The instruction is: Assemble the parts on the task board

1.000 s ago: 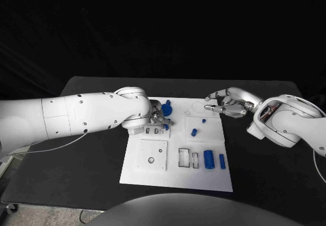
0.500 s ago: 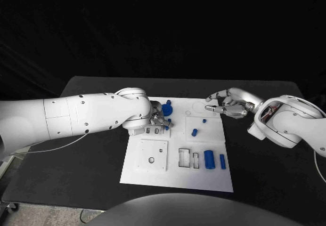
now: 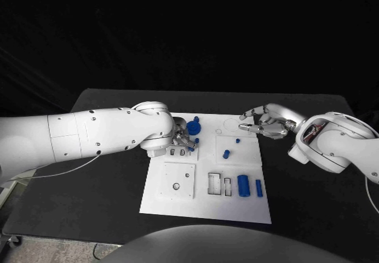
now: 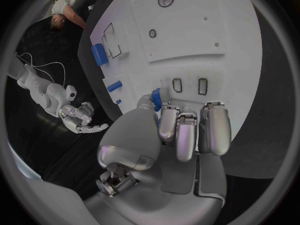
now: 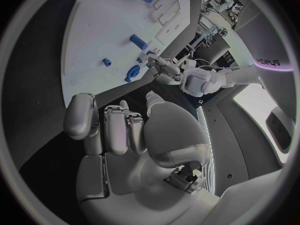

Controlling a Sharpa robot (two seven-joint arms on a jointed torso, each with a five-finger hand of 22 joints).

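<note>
Faint purplish lettering is showing on a white panel [image 5: 270, 62] beyond the right hand [image 5: 134, 135], reading "sharpa".

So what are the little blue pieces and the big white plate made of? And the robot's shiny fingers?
The blue pieces look like plastic: one even colour, smooth, dull sheen. The white plate looks like matte plastic or painted board, flat with neat cut-out slots; I can't tell which. The fingers of the left hand look like metal, silver and glossy with bright highlights, though they could be metal-coated plastic.
</note>
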